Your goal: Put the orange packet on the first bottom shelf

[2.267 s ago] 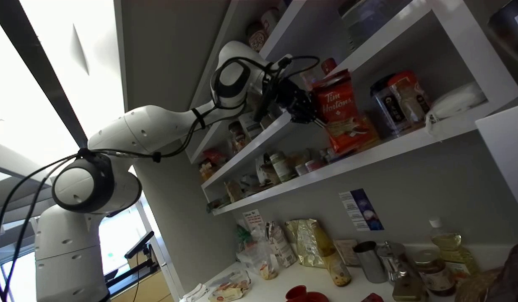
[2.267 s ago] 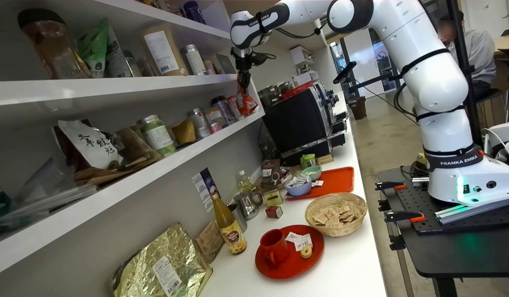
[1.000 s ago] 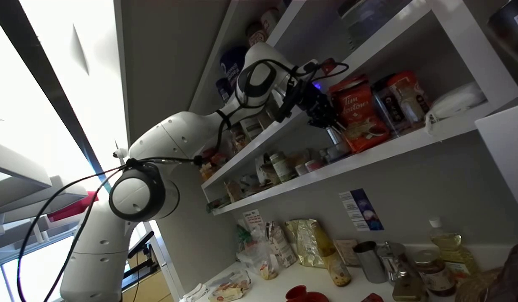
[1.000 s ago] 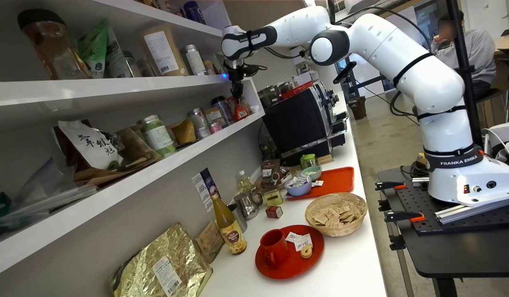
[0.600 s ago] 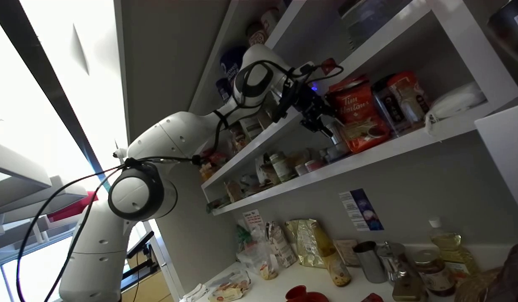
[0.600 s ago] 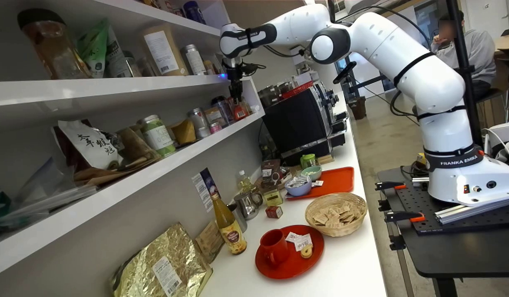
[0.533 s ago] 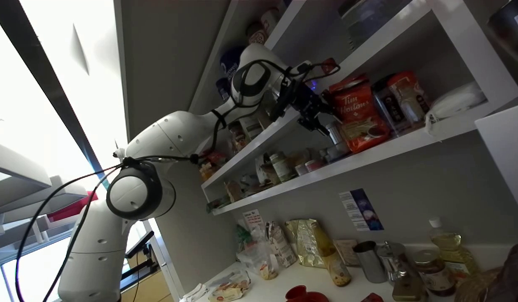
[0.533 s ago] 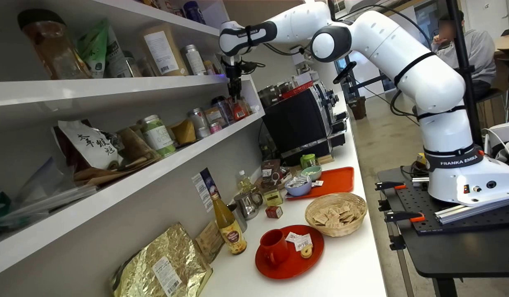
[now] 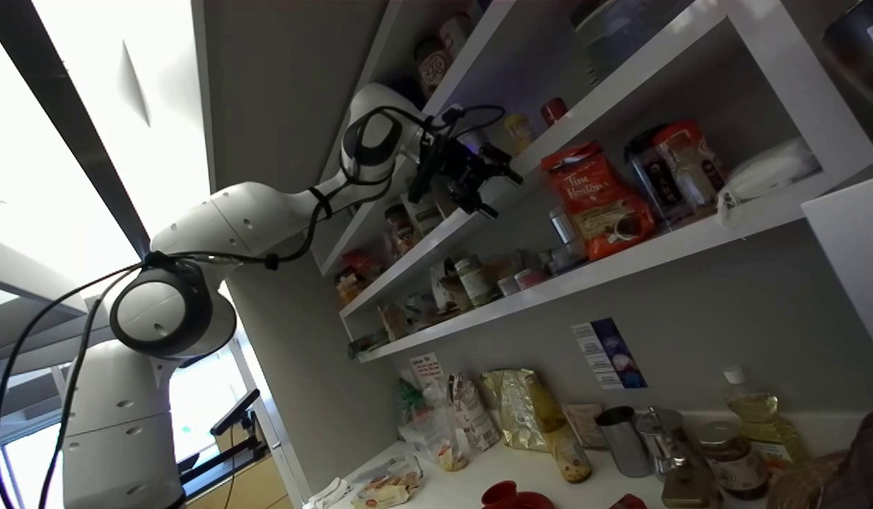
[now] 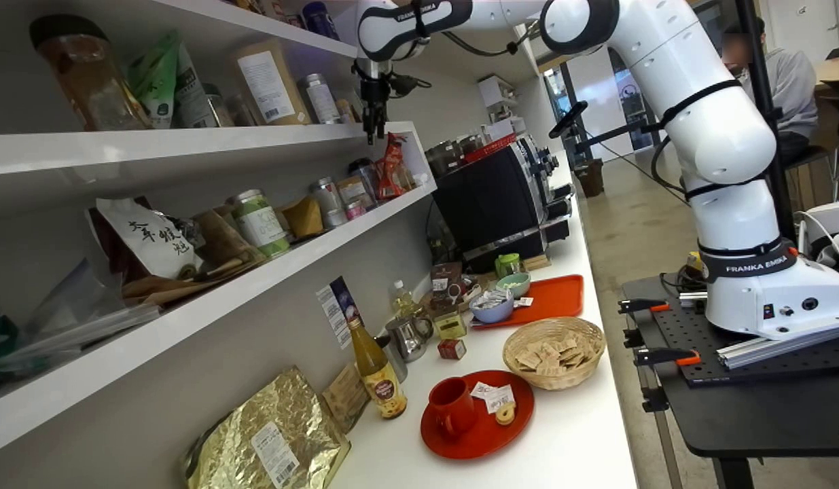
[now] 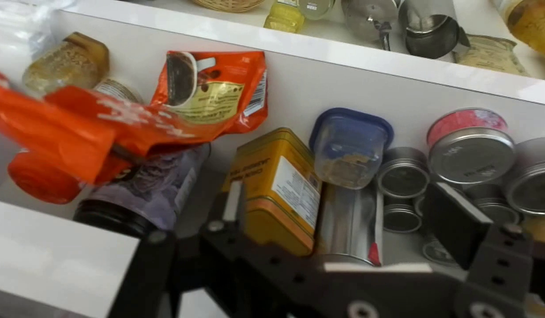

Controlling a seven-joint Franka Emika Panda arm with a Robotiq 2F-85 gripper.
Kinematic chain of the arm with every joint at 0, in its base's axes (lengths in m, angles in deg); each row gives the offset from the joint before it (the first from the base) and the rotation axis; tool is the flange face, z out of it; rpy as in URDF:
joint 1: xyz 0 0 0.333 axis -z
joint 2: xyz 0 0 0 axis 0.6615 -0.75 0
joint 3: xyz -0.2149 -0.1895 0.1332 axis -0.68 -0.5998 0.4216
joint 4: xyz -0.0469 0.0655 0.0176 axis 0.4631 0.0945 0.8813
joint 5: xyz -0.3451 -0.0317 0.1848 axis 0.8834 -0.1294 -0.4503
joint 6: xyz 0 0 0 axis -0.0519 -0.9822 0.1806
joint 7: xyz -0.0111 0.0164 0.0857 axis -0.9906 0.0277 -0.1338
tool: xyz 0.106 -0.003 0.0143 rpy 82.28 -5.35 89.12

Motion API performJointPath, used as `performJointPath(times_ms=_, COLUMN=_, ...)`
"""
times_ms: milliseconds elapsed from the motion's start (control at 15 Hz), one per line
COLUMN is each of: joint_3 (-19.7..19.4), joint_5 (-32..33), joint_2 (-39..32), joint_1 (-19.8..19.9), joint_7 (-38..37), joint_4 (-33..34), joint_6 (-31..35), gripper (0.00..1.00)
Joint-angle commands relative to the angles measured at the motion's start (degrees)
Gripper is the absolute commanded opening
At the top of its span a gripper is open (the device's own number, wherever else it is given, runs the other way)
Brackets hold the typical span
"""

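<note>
The orange packet point(image 9: 599, 201) is red-orange with pale lettering and stands on the first bottom shelf point(image 9: 549, 284), near its end and in front of jars. In an exterior view the packet point(image 10: 392, 173) appears side-on, its base on the shelf point(image 10: 256, 282). My gripper point(image 9: 502, 194) hangs in front of the shelves, apart from the packet, with its jaws spread wide. In the wrist view the packet point(image 11: 210, 99) lies to the left, its top folding toward the camera. Nothing sits between the fingers of the gripper point(image 11: 343, 196).
A yellow tin point(image 11: 276, 194), a blue-lidded container point(image 11: 351, 145) and several metal-lidded tins point(image 11: 473, 154) share the shelf. A white bag point(image 9: 772, 170) lies beyond the packet. The upper shelf board point(image 10: 188, 146) runs close to the gripper. Bottles and dishes stand on the counter point(image 10: 562, 435) below.
The packet was carried to the right and onto the shelf while gripped. Since then my gripper has opened, let it go and drawn back from it; the packet stays standing.
</note>
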Motion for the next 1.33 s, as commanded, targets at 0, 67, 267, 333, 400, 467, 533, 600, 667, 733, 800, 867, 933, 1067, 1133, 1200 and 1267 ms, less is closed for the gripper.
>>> performJointPath(times_ms=0, joint_3=0.79, joint_5=3.34, joint_2=9.80, joint_1=-2.94, joint_7=-3.93, joint_4=-13.94, joint_6=3.58, gripper=1.00)
performJointPath(times_ms=67, joint_3=1.21, joint_5=3.59, joint_2=11.80, joint_1=-3.51, joint_7=-4.87, joint_4=-16.59, joint_6=3.61, gripper=1.00)
performJointPath(times_ms=267, joint_3=2.72, joint_5=4.98, joint_2=17.17, joint_1=-5.10, joint_7=-7.00, joint_4=-24.99, joint_6=8.24, gripper=1.00)
performJointPath(times_ms=333, joint_3=3.31, joint_5=5.95, joint_2=18.95, joint_1=-5.50, joint_7=-8.18, joint_4=-27.84, joint_6=10.03, gripper=1.00)
performJointPath(times_ms=400, joint_3=3.86, joint_5=7.55, joint_2=20.49, joint_1=-5.80, joint_7=-10.29, joint_4=-30.83, joint_6=12.62, gripper=1.00)
performJointPath(times_ms=467, joint_3=4.54, joint_5=9.42, joint_2=22.22, joint_1=-6.09, joint_7=-12.42, joint_4=-33.92, joint_6=14.48, gripper=1.00)
performJointPath(times_ms=533, joint_3=5.31, joint_5=12.21, joint_2=23.68, joint_1=-6.26, joint_7=-14.66, joint_4=-36.97, joint_6=17.14, gripper=1.00)
performJointPath(times_ms=600, joint_3=5.76, joint_5=14.57, joint_2=25.14, joint_1=-6.69, joint_7=-17.36, joint_4=-39.78, joint_6=18.99, gripper=1.00)
performJointPath(times_ms=667, joint_3=6.57, joint_5=16.56, joint_2=26.76, joint_1=-6.72, joint_7=-20.13, joint_4=-42.92, joint_6=20.00, gripper=1.00)
performJointPath(times_ms=733, joint_3=7.36, joint_5=18.66, joint_2=28.37, joint_1=-6.70, joint_7=-22.67, joint_4=-46.03, joint_6=21.32, gripper=1.00)
performJointPath(times_ms=800, joint_3=8.14, joint_5=19.63, joint_2=30.19, joint_1=-6.72, joint_7=-25.45, joint_4=-49.37, joint_6=20.92, gripper=1.00)
performJointPath(times_ms=867, joint_3=8.92, joint_5=20.01, joint_2=32.03, joint_1=-6.75, joint_7=-27.89, joint_4=-52.64, joint_6=20.17, gripper=1.00)
performJointPath(times_ms=933, joint_3=9.58, joint_5=19.17, joint_2=34.27, joint_1=-6.79, joint_7=-30.17, joint_4=-55.87, joint_6=17.75, gripper=1.00)
performJointPath(times_ms=1067, joint_3=9.89, joint_5=13.63, joint_2=38.04, joint_1=-7.82, joint_7=-31.60, joint_4=-62.24, joint_6=13.33, gripper=1.00)
performJointPath(times_ms=1133, joint_3=9.94, joint_5=16.64, joint_2=32.20, joint_1=-6.85, joint_7=-29.65, joint_4=-54.80, joint_6=15.78, gripper=1.00)
performJointPath(times_ms=1200, joint_3=10.17, joint_5=16.36, joint_2=33.45, joint_1=-7.01, joint_7=-29.85, joint_4=-56.92, joint_6=15.27, gripper=1.00)
performJointPath(times_ms=1267, joint_3=10.22, joint_5=16.41, joint_2=33.63, joint_1=-6.99, joint_7=-29.87, joint_4=-57.08, joint_6=15.54, gripper=1.00)
